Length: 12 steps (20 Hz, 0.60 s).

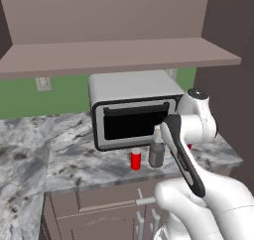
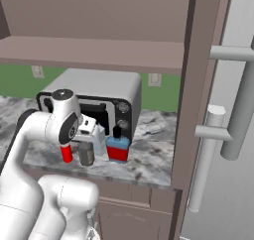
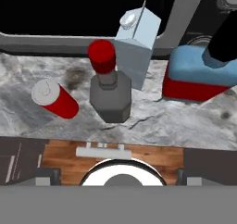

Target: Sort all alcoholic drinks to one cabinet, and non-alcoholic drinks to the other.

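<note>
Four drinks stand together on the marble counter in front of the microwave. The slim grey bottle with a red cap is in the middle. The small red can stands to its left. Behind it is the pale-blue container. On the right sits the squat red-filled bottle with a blue top. My gripper hovers over the counter's front edge just before the grey bottle, open, with nothing between its fingers. From the base I see the can, grey bottle and blue-topped bottle.
A silver microwave stands right behind the drinks. An open cabinet shelf runs overhead. A tall brown panel and long grey handles close off the right. A drawer handle lies under the counter edge.
</note>
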Available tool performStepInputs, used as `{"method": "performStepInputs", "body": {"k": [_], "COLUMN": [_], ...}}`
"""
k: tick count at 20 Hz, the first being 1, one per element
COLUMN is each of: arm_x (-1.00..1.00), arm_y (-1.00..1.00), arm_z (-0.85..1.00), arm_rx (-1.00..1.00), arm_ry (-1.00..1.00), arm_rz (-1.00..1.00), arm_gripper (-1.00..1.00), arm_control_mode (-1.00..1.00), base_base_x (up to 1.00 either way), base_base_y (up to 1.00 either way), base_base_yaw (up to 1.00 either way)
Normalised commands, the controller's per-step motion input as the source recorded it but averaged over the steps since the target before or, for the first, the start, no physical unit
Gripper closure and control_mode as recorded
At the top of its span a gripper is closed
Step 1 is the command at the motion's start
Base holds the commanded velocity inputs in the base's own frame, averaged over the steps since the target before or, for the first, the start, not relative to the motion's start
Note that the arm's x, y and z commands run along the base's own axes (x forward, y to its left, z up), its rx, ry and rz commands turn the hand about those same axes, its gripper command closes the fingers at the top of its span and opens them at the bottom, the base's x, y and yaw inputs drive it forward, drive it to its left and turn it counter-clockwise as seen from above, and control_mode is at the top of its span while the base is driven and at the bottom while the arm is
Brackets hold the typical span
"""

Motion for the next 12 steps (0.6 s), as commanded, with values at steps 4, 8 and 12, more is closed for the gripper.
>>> {"method": "performStepInputs", "body": {"k": [4, 8, 12], "arm_x": [0.34, 0.23, 0.19], "arm_y": [0.18, 0.24, 0.02], "arm_z": [-0.35, -0.39, -0.38], "arm_rx": [0.07, 0.02, 0.00], "arm_ry": [0.00, 0.00, 0.00], "arm_rz": [0.00, 0.00, 0.00], "arm_gripper": [-1.00, -1.00, -1.00], "arm_control_mode": [-1.00, -1.00, -1.00], "base_base_x": [0.00, 0.00, 0.00], "base_base_y": [0.00, 0.00, 0.00], "base_base_yaw": [0.00, 0.00, 0.00]}}
